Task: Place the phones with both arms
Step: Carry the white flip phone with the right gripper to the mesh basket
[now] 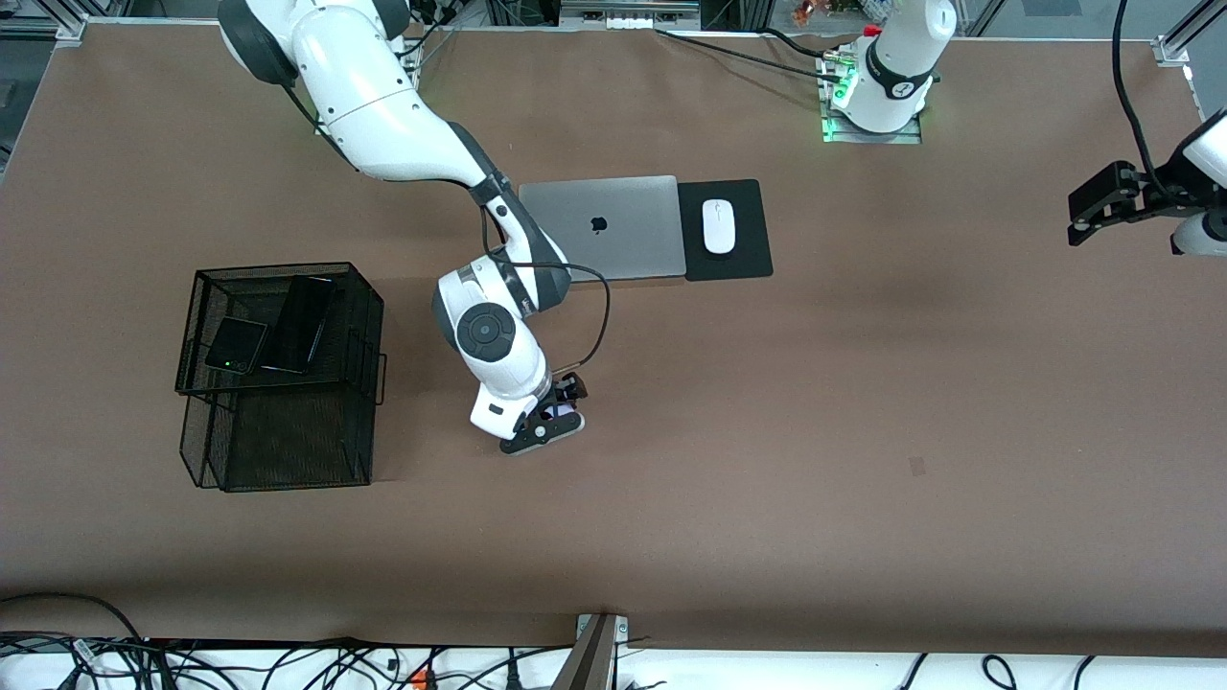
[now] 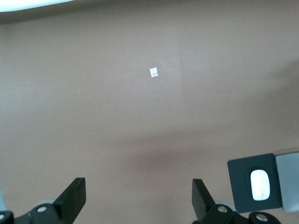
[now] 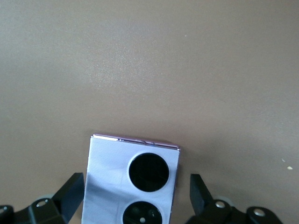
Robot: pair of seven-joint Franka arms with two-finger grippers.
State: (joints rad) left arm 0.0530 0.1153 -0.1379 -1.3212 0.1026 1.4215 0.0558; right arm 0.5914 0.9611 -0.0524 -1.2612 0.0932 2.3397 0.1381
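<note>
Brown and mostly bare, your desk [image 1: 863, 402] carries the lavender-white phone [image 3: 131, 179] near its middle, glossy, squarish, two black lenses facing up; it lies between the spread fingers of the right gripper [image 1: 554, 422], not yet clamped, presumably lined up for a pick toward the mesh basket [image 1: 278, 379]. That basket already holds the small squarish black phone [image 1: 236, 345] and the long slim black slab [image 1: 302, 324], while your left gripper [image 2: 139, 198] waits with fingers released over the left arm's end.
</note>
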